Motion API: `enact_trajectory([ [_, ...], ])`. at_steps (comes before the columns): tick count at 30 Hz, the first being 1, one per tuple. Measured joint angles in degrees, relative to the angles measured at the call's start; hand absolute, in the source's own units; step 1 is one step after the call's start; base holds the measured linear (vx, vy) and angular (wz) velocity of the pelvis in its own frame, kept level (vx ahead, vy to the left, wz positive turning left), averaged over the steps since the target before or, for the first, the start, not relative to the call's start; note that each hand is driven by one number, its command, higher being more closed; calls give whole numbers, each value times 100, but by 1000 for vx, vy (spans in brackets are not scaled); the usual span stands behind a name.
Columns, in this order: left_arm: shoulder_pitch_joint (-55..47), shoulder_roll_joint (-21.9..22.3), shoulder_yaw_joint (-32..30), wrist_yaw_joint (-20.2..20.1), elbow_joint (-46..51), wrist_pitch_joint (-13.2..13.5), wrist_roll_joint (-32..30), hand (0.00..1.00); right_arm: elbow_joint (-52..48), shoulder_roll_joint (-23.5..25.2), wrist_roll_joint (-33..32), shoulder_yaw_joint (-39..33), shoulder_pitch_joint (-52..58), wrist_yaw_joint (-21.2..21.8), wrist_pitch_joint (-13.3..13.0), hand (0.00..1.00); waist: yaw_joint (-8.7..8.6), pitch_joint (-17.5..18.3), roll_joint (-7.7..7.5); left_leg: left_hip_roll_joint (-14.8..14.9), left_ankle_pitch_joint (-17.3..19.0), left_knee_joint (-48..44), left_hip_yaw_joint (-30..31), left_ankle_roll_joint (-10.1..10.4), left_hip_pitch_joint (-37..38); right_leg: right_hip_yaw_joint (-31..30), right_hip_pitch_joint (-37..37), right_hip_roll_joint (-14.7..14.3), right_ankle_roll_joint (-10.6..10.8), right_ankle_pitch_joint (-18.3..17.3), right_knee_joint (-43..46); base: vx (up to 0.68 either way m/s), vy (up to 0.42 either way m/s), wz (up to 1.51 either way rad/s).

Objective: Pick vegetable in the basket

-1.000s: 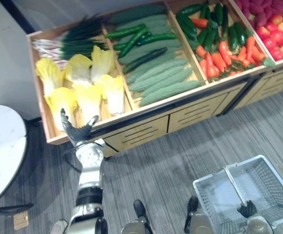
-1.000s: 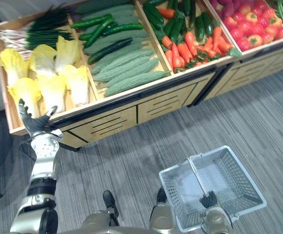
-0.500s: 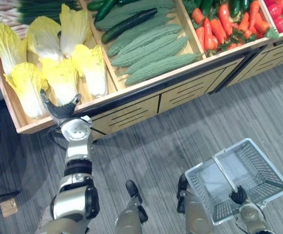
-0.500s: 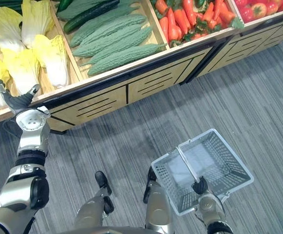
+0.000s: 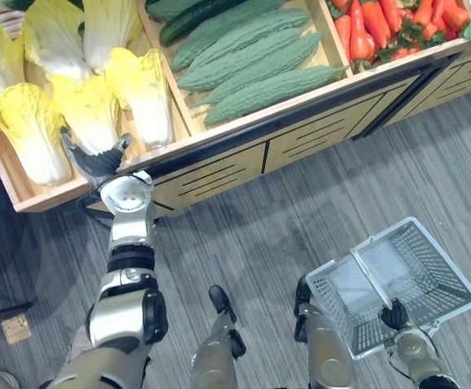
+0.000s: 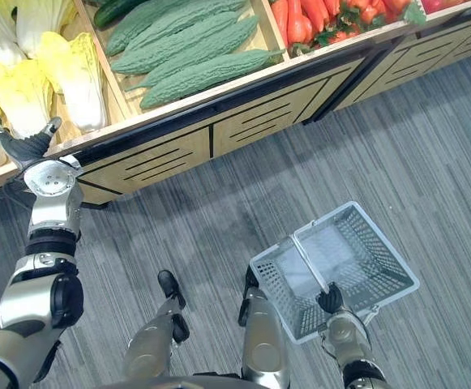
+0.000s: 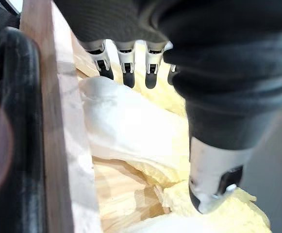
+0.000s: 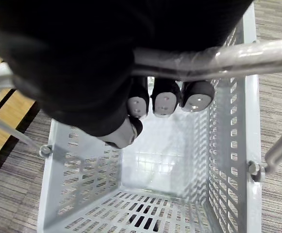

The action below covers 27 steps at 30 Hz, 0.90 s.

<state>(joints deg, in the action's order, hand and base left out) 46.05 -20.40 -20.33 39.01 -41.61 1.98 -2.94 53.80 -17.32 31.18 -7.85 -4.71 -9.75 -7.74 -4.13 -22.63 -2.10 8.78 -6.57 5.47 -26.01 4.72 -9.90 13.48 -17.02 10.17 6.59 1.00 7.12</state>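
The left arm (image 5: 128, 259) is silver-grey, its rounded shells split by black bands below a round pale wrist joint (image 5: 126, 195), while the left hand (image 5: 95, 162) and right hand (image 5: 394, 314) wear dark ribbed covers over silver, dark-tipped fingers (image 7: 125, 62).

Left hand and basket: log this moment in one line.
left hand: open, at cabbage | right hand: shut on basket handle | basket: empty | step: no vegetable picked yet

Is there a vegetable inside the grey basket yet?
No, the basket's slotted floor lies bare below the right hand, whose fingers curl round its handle.
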Motion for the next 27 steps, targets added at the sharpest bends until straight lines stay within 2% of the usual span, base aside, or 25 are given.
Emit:
enact_trajectory([
  [9, 362, -27, -99, 25, -262, -143, -12, 0, 7, 18, -4, 161, -82, -15, -14, 100, 41, -88, -36, 2, -31, 0, 11, 15, -110, 3, -90, 2, 0, 0, 3, 57, 5, 2],
  [20, 1010, -462, -90, -170, -1039, -321, -75, 0, 69, 27, -10, 198, -195, -30, -16, 100, 35, -132, -59, 32, -100, 0, 25, 31, -282, 37, -218, -17, -1, 0, 3, 52, 0, 3],
  [21, 1065, -505, -92, -200, -1119, -362, -77, 100, 69, 26, -10, 228, -196, -43, -24, 100, 35, -132, -60, 35, -100, 0, 18, 31, -292, 28, -234, -20, -1, 0, 3, 51, -5, -3],
  [27, 1239, -695, -148, -343, -1338, -470, -237, 100, 72, 33, -19, 389, -202, -96, -49, 100, 31, -154, -91, 46, -115, 1, -19, 55, -320, -9, -290, -28, -1, 0, 3, 56, -1, -3],
])
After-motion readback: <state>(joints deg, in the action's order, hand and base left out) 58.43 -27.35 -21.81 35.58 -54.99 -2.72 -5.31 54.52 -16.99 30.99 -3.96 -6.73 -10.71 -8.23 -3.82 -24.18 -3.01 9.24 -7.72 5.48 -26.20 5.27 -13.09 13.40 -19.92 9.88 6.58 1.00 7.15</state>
